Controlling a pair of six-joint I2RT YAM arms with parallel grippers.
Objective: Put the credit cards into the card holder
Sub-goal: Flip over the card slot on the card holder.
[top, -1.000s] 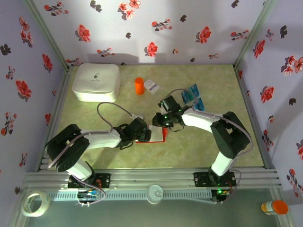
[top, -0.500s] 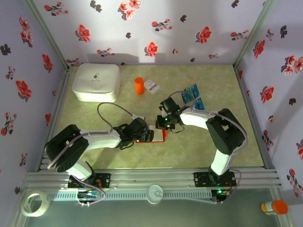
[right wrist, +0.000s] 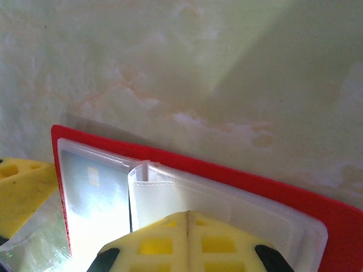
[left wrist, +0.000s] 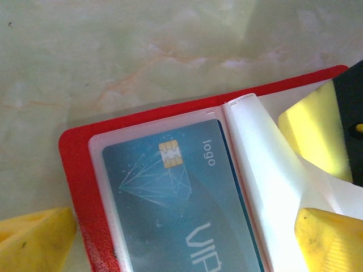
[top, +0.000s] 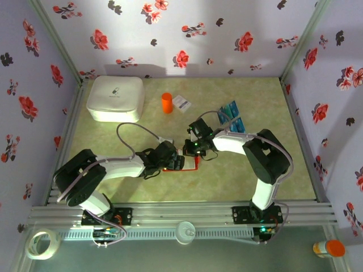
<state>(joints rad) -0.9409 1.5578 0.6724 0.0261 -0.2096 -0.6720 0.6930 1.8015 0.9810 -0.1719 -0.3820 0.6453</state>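
Far corner, left side: a big white rounded box (top: 114, 97) sits on the green marbled tabletop (top: 283, 107). Just right of it an orange cylinder (top: 166, 103) stands upright, with a white paper card with blue print (top: 181, 102) lying close beside it. There's red-flowered wallpaper (top: 187, 34) all round. Down front, past the metal rail (top: 170, 212), a tape roll (top: 43, 243) sits on the left and an orange-capped bottle (top: 329, 248) on the right.
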